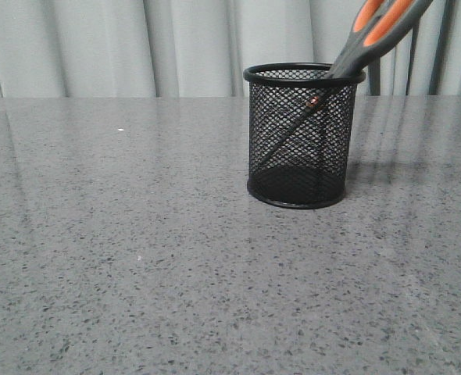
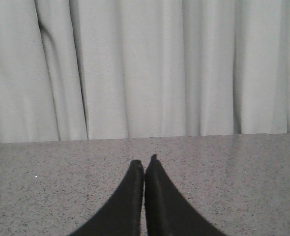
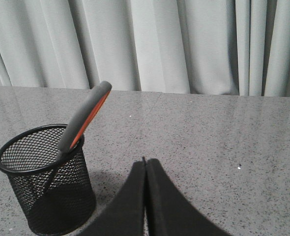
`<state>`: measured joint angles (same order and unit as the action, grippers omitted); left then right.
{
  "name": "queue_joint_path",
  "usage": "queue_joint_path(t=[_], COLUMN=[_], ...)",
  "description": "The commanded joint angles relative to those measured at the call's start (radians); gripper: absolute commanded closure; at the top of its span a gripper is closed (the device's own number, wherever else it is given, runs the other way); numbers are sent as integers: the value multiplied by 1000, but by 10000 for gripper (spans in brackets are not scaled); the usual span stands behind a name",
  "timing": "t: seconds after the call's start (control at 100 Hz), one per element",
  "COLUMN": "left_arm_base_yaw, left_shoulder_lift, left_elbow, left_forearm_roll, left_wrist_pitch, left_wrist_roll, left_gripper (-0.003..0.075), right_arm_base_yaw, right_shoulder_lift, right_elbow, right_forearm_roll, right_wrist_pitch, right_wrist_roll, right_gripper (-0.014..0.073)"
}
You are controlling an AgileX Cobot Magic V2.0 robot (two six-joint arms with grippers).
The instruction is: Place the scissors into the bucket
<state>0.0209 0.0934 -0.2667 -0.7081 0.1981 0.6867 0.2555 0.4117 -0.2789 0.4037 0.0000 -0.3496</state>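
soft, even light all round, nothing dim. the grey table shines a little and mirrors the pale curtain folds faintly. the bucket throws a weak shadow off to its right. all three views look fairly sharp, slightly grainy.

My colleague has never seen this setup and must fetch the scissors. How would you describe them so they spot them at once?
On the grey speckled table, find the black mesh bucket standing before the pale curtain. The scissors stand tilted in it, blades down, resting against the rim. Their grey handles lined in orange poke above the rim, the only colour there.
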Motion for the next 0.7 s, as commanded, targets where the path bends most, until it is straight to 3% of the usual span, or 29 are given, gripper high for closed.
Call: queue_joint_path(t=[0.0,0.23,0.32,0.37,0.45,0.52,0.69], left_arm_base_yaw=[-3,-3,-3,-3,-3,-3,-40], left_shoulder_lift=[10,9,9,9,9,7,-14], left_elbow=[-26,-24,-24,-17,10,37,159], left_forearm_roll=[-19,-13,141,282,513,627,666], left_wrist_pitch=[-65,-65,-57,-43,-52,-57,-149], left_wrist_roll=[-3,-3,-17,-98,-376,-517,-569], left_gripper=[741,741,741,741,741,741,741], right_arm_base_yaw=[-4,-4,-4,-4,-4,-4,-4], right_shoulder_lift=[-1,-1,-1,-1,-1,-1,-1], right_elbow=[-29,-29,-29,-29,-29,-29,-29], right_forearm_roll=[5,5,5,5,5,5,5], right_wrist_pitch=[-69,-69,-69,-69,-69,-69,-69], right_wrist_roll=[1,1,1,1,1,1,1], right_gripper=[664,664,664,664,664,664,664])
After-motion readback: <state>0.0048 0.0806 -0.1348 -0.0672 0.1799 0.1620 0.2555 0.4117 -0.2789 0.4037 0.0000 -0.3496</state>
